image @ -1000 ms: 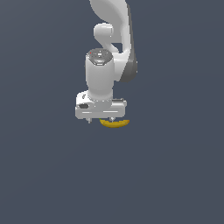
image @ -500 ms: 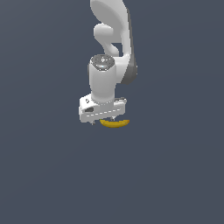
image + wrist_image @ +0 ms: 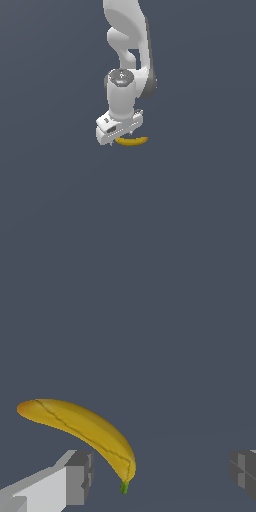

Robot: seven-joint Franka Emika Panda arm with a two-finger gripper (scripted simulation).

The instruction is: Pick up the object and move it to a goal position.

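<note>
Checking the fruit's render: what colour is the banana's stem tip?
Green, on the yellow banana; clearest in the wrist view.

There is one banana (image 3: 82, 428), yellow with a green stem tip. One arm (image 3: 127, 55) carries one gripper (image 3: 121, 138). That gripper has two fingers (image 3: 77, 478), seen in the wrist view.

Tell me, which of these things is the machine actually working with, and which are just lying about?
Part of the job:
- banana, the thing to pick up
- gripper, open, one finger beside the banana's stem end

Lying about:
- nothing else shows, only the plain grey surface
</note>
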